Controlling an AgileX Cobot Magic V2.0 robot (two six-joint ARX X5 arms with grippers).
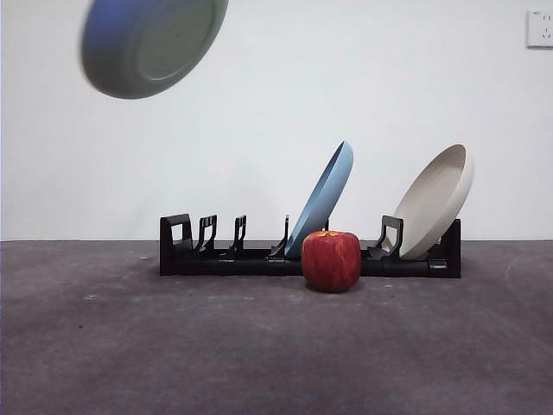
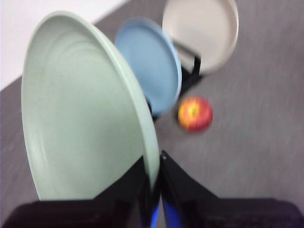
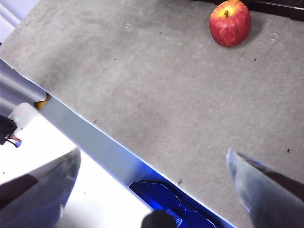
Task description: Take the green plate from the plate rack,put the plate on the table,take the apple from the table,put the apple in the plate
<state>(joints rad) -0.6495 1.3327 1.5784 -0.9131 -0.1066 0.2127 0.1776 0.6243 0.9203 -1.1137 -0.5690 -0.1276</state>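
Observation:
The green plate [image 1: 151, 43] hangs tilted high at the top left of the front view, well above the table. In the left wrist view my left gripper [image 2: 153, 178] is shut on the rim of the green plate [image 2: 80, 109]. The apple [image 1: 331, 260] stands on the table [image 1: 130, 346] just in front of the plate rack [image 1: 225, 258], near its middle; it also shows in the left wrist view [image 2: 194, 113] and the right wrist view [image 3: 230, 22]. My right gripper [image 3: 152, 166] is open and empty over the table's near edge, far from the apple.
A blue plate [image 1: 321, 199] leans in the rack's middle and a beige plate [image 1: 435, 201] leans at its right end. The rack's left slots hold nothing. A wall socket [image 1: 540, 28] is at the top right. The table's edge [image 3: 95, 137] runs under the right gripper.

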